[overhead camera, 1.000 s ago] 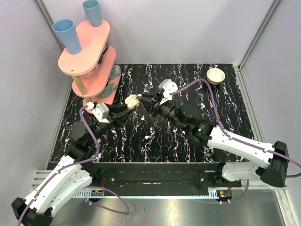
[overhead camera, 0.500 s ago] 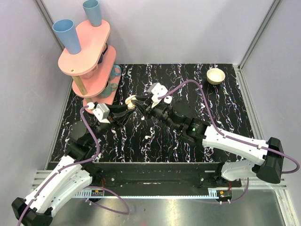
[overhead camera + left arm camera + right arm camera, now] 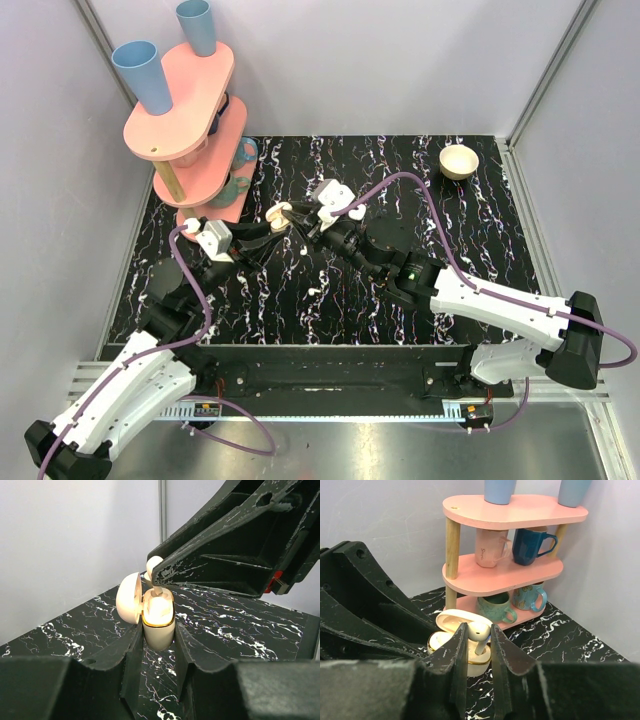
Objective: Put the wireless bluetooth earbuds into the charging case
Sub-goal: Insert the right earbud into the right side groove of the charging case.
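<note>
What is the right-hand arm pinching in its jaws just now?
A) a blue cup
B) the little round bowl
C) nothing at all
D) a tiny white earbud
D: the right wrist view shows a white earbud pinched between the jaws of the right gripper, right at the mouth of the open charging case.

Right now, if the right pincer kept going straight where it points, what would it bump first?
Most likely the open charging case, which the left pincer holds. The right pincer grips an earbud right at its opening, so the earbud would touch first. Depth is hard to judge.
</note>
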### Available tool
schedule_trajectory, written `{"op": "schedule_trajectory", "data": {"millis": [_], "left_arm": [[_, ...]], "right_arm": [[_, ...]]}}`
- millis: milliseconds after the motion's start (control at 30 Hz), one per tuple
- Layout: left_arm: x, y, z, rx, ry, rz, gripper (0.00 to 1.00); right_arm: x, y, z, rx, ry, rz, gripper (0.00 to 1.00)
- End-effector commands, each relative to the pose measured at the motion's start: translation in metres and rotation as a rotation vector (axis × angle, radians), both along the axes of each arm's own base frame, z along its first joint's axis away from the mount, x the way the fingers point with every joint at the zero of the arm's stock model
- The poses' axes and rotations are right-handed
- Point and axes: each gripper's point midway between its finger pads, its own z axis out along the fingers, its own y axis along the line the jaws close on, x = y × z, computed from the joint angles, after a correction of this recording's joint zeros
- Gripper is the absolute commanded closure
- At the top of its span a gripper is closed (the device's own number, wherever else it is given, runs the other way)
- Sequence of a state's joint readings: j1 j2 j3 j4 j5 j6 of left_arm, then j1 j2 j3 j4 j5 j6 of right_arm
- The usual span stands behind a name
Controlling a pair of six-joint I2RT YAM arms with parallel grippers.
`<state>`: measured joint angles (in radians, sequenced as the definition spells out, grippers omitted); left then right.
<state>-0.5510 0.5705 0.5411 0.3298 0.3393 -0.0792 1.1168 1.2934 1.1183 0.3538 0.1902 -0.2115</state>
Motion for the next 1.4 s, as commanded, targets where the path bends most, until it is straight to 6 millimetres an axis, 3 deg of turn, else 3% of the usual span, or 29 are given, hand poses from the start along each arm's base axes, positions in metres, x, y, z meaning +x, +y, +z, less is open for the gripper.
{"op": "schedule_trajectory", "data": {"millis": [0,167,433,1367], "left_arm": [[-0.006,0.0,0.016,-0.024,-0.06,-0.013,1.0],[-0.006,0.0,0.017,-0.026,-0.067,-0.017,1.0],[-0.008,0.003,0.02,-0.034,-0.07,-0.006,1.0],[-0.002,0.007,0.022,-0.056,-0.05,0.029,1.0]], "right_arm": [[0.003,-0.008,0.027,0.038,-0.051,-0.047,0.83],[0.003,-0.009,0.031,0.039,-0.056,-0.051,0.83],[-0.001,-0.003,0.012,0.021,-0.005,-0.012,0.83],[-0.006,0.004,0.0,0.009,0.032,0.018,0.83]]}}
